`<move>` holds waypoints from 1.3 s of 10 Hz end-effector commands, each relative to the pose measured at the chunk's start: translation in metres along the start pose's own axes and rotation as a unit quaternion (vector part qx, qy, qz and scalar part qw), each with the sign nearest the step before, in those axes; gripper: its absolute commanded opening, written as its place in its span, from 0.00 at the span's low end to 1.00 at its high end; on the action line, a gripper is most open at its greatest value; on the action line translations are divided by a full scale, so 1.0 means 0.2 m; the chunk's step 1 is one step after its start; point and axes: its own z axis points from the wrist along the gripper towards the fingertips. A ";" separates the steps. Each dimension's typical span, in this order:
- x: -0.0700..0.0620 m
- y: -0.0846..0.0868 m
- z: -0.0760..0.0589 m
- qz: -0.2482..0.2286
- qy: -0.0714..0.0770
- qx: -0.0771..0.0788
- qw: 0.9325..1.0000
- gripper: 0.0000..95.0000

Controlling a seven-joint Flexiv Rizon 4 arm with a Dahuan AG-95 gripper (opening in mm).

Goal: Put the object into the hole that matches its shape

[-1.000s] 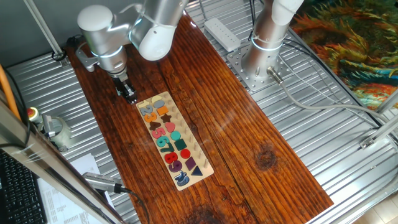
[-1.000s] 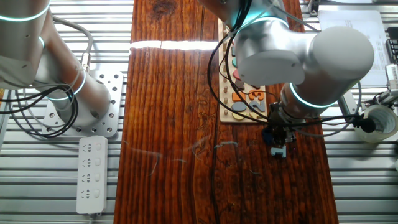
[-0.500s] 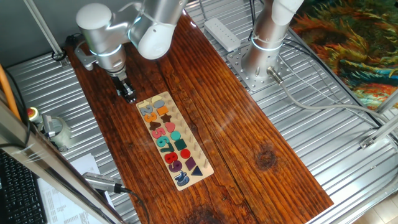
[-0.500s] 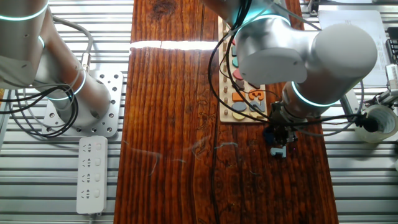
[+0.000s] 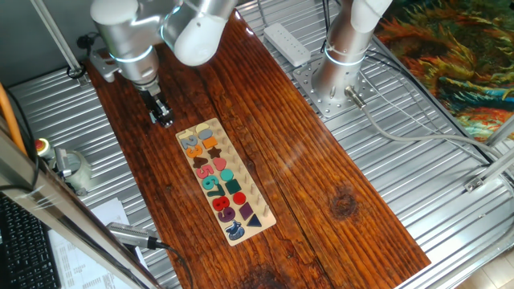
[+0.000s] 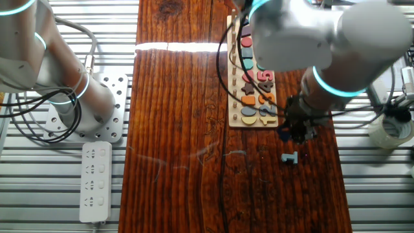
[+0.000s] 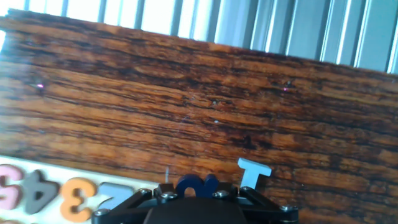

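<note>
My jaws look clamped on the dark navy-blue piece point(image 7: 198, 183). It sits right at their tips in the hand view, but my own body hides the grip, so this is my best guess. I can only see the top edge of the piece. It is flat and round, with a small dip in the middle, and I cannot tell which way its long side runs. I hang over the wooden worktop point(image 7: 186, 93), just off the short end of the puzzle board point(image 6: 253, 84). In the hand view the board point(image 7: 56, 193) lies to the lower left of the piece, so that is the way to go. A pale blue "1" piece point(image 7: 254, 172) lies on the worktop just to the right. I cannot pick out the empty hole from here.
</note>
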 end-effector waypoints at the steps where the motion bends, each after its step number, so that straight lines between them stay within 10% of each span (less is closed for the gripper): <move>1: -0.01 -0.01 0.00 0.017 -0.001 0.000 1.000 0.00; 13: -0.03 0.10 -0.02 0.059 -0.003 0.006 0.998 0.00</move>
